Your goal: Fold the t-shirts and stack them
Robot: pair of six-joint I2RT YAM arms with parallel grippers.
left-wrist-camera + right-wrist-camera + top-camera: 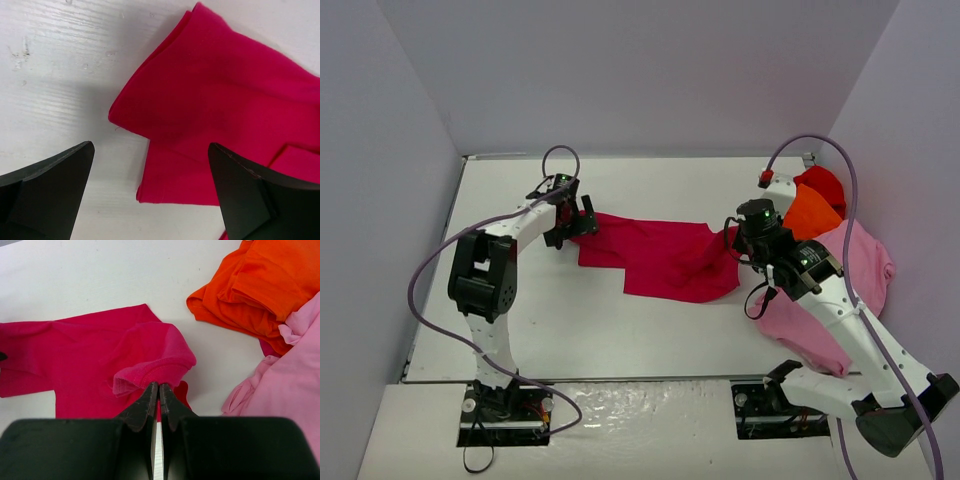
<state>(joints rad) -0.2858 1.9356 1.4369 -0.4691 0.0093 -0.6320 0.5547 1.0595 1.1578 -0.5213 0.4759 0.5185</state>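
While the crimson t-shirt [660, 258] lies with its long axis running arm to arm, the left gripper [582, 222] hangs over its left end, jaws wide and empty, and the right gripper [159, 390] is pinched on a fold at its right end; an orange shirt [810, 215], a light pink shirt [860, 262] and a bright red shirt [823, 185] heap just beyond that end; no writing shows
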